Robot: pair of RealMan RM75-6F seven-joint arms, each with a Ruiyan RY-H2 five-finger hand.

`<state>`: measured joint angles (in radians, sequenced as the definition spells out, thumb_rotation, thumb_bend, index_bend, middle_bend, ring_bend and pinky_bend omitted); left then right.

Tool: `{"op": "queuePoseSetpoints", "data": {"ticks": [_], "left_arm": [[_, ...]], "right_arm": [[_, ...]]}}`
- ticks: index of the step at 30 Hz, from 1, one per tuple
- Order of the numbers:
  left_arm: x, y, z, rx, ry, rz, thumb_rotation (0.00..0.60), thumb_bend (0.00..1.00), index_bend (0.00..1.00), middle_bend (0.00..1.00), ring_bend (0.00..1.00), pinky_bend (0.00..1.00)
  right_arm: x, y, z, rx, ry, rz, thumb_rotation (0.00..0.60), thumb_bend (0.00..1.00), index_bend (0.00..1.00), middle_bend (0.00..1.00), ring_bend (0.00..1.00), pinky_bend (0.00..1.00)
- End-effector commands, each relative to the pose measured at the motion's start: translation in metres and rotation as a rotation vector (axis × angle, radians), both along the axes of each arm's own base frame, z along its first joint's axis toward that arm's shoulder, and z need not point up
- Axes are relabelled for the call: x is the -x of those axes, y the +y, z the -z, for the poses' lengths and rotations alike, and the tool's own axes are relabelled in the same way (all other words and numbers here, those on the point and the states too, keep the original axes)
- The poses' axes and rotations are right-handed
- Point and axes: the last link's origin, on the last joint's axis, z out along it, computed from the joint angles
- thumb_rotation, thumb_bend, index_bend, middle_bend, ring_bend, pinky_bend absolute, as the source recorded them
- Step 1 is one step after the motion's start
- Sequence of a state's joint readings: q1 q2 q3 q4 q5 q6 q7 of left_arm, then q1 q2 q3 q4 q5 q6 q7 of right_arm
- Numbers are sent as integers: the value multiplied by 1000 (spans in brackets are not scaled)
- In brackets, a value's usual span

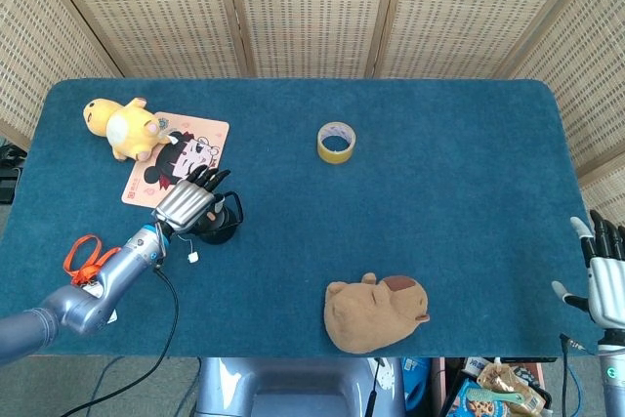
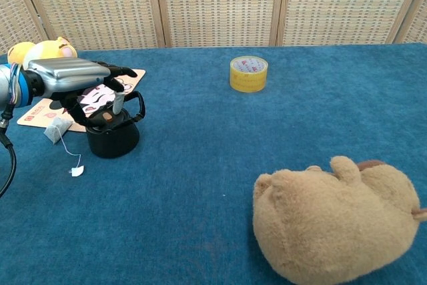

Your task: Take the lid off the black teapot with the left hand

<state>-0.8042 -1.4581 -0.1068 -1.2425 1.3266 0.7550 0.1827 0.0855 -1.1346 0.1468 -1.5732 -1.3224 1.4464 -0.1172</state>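
Observation:
The black teapot (image 1: 220,226) (image 2: 112,137) stands on the blue cloth at the left, its lid (image 2: 101,121) with a small tan knob still seated on it. My left hand (image 1: 186,204) (image 2: 70,75) hovers right over the pot. Its fingers point down on either side of the knob, with the thumb close beside it, and no firm pinch shows. A tea bag (image 2: 56,129) lies with its string trailing to the pot's left. My right hand (image 1: 605,280) is far away at the table's right edge, fingers spread and holding nothing.
A cartoon mat (image 1: 200,139) and a yellow plush toy (image 1: 122,124) lie just behind the teapot. A yellow tape roll (image 1: 336,142) (image 2: 248,73) sits mid-table. A brown plush toy (image 1: 373,312) (image 2: 337,218) lies near the front edge. Wicker screens close off the back.

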Motion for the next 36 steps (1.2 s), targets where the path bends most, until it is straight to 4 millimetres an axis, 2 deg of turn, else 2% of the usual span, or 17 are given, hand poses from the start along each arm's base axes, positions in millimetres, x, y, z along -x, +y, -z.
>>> {"op": "queuePoseSetpoints", "data": {"ticks": [1, 12, 24, 31, 36], "left_arm": [[0, 0, 1, -1, 2, -1, 600, 364, 482, 0, 0, 0], [0, 1, 4, -5, 3, -4, 600, 398, 541, 0, 0, 0], [-5, 1, -4, -23, -14, 8, 600, 399, 575, 0, 0, 0], [-15, -2, -30, -51, -68, 24, 600, 400, 576, 0, 0, 0], [-12, -10, -46, -54, -80, 24, 600, 402, 576, 0, 0, 0]], "right_arm": [[0, 0, 0, 0, -1, 1, 600, 0, 0, 0, 0, 0], [1, 0, -3, 5, -7, 5, 600, 0, 0, 0, 0, 0], [1, 0, -4, 4, -15, 4, 600, 0, 0, 0, 0, 0], [0, 0, -2, -2, -15, 1, 600, 0, 0, 0, 0, 0], [0, 0, -2, -3, -17, 2, 600, 0, 0, 0, 0, 0]]}}
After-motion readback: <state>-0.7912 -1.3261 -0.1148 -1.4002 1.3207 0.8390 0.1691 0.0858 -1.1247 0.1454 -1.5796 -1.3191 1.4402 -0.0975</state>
